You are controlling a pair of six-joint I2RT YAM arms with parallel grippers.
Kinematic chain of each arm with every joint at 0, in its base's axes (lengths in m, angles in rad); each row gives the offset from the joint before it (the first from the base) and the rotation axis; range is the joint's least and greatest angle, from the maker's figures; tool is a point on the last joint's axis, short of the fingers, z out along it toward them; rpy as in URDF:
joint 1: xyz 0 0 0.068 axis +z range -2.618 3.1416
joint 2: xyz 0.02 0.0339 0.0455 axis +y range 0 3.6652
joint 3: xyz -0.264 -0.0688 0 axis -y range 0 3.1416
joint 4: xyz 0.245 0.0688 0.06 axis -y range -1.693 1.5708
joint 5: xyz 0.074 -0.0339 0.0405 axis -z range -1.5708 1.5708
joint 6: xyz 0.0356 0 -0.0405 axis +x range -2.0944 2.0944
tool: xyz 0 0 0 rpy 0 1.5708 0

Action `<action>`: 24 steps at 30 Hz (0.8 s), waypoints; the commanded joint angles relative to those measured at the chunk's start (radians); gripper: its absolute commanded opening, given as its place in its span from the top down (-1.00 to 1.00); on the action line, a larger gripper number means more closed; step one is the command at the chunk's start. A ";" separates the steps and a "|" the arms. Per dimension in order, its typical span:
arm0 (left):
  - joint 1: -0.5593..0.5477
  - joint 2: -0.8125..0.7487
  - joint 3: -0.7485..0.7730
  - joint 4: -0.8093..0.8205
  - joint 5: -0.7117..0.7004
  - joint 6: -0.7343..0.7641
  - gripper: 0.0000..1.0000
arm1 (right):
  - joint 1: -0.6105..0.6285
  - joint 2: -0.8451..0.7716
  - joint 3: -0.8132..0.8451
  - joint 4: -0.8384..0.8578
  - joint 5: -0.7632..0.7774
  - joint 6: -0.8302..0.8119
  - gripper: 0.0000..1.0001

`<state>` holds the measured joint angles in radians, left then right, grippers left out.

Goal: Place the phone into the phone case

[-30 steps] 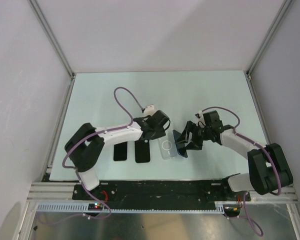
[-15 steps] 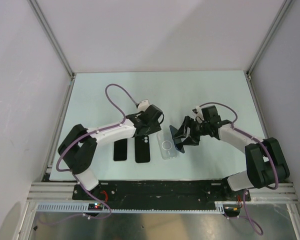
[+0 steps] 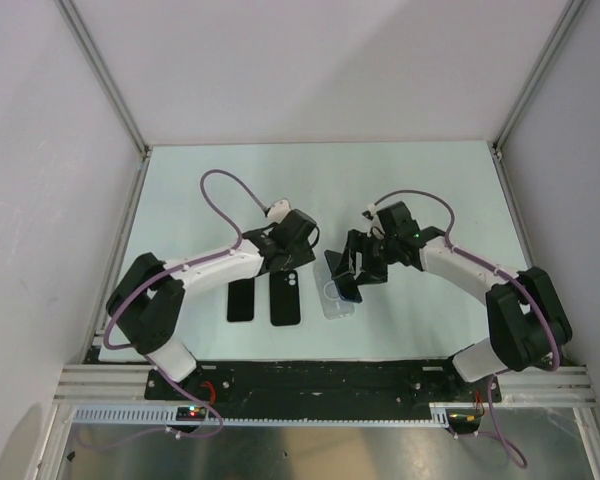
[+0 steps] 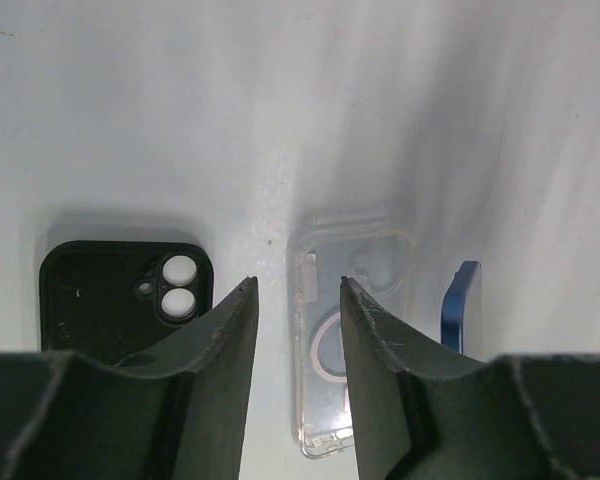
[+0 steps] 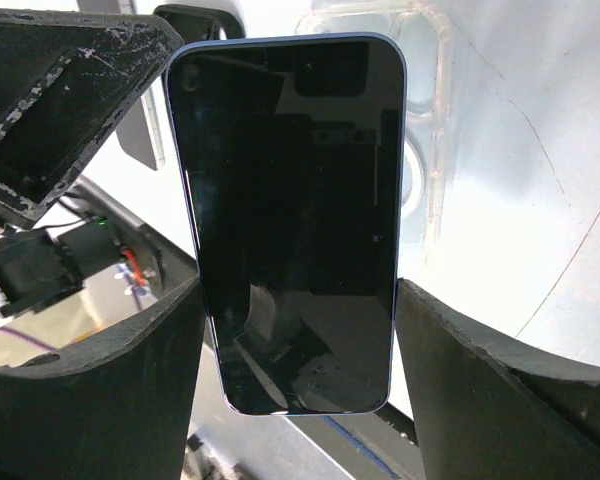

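The right gripper (image 3: pixel 360 264) holds the blue phone (image 5: pixel 290 230) by its two long sides. Its jaws are spread wide, as wide as the phone. The phone is up in the air and tipped, just above the clear case (image 3: pixel 338 298). That case lies flat on the desk (image 3: pixel 410 180), close to the near edge and about in the middle of it. The left gripper (image 3: pixel 283 262) holds nothing. Its jaws are partly open, and it hangs just over the desk between the black case (image 4: pixel 120 295) and the clear case.

What could go wrong? I think the phone could come down crooked. Then one corner would sit on the rim of the case and not go in. The clear case is loose on the desk, so a push from the phone could make it slide away. Only the two sides of the phone are pinched, so it could also slip and drop. The two grippers are near each other and could bump.

Now the count. There is one blue phone. There is one clear case. There is one black case with two round camera holes. There is one more black flat thing (image 3: pixel 240 300) to the left of the black case, and I cannot tell if it is a phone or a case. There are two grippers.
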<state>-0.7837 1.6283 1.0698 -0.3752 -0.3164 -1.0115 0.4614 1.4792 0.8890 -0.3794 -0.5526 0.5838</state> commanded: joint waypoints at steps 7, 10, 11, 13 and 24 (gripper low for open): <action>0.022 -0.071 -0.040 0.020 -0.001 0.014 0.15 | 0.179 0.077 0.160 -0.190 0.373 -0.099 -0.06; 0.028 -0.081 -0.052 0.022 0.000 0.014 0.16 | 0.223 0.098 0.180 -0.211 0.465 -0.102 -0.06; 0.031 -0.084 -0.055 0.021 0.000 0.014 0.16 | 0.235 0.105 0.183 -0.213 0.488 -0.102 -0.06; 0.036 -0.090 -0.061 0.021 0.002 0.016 0.16 | 0.252 0.116 0.191 -0.215 0.522 -0.100 -0.06; 0.041 -0.098 -0.074 0.022 0.009 0.019 0.17 | 0.319 0.170 0.234 -0.225 0.658 -0.079 -0.06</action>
<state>-0.7513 1.5723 1.0077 -0.3744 -0.3027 -1.0111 0.7578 1.6390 1.0664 -0.6106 0.0311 0.4961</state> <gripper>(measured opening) 0.419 0.749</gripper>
